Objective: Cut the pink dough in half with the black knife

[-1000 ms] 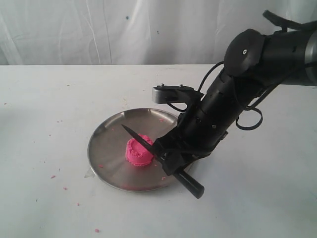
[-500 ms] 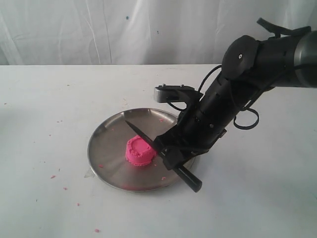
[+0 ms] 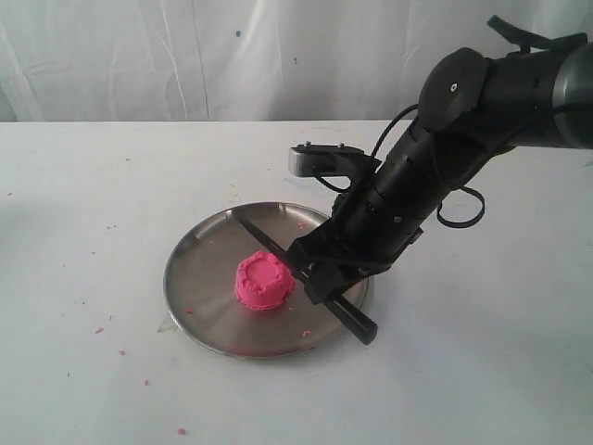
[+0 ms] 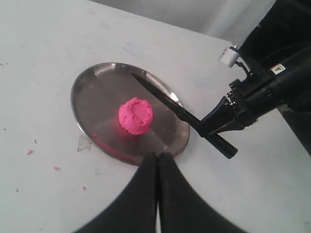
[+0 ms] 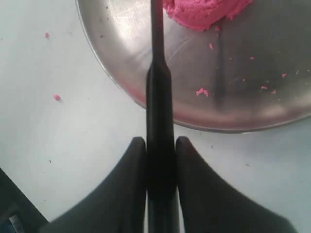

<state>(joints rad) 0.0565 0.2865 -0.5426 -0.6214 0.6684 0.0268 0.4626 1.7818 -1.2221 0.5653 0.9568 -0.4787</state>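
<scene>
Zero cuts made: the pink dough [image 3: 264, 280] is whole.
Right tool [image 3: 320, 276] clenches the black knife [image 3: 260, 240] by its handle; the blade hangs just beside the dough, ahead of this tool, over the steel plate [image 3: 185, 278]. Left tool [image 4: 156, 162] is closed, empty. Only pink crumbs [image 3: 97, 329] around; nothing blocks.

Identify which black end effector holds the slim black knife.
The right end effector, clamped on the black knife handle; the left end effector is shut, empty.
</scene>
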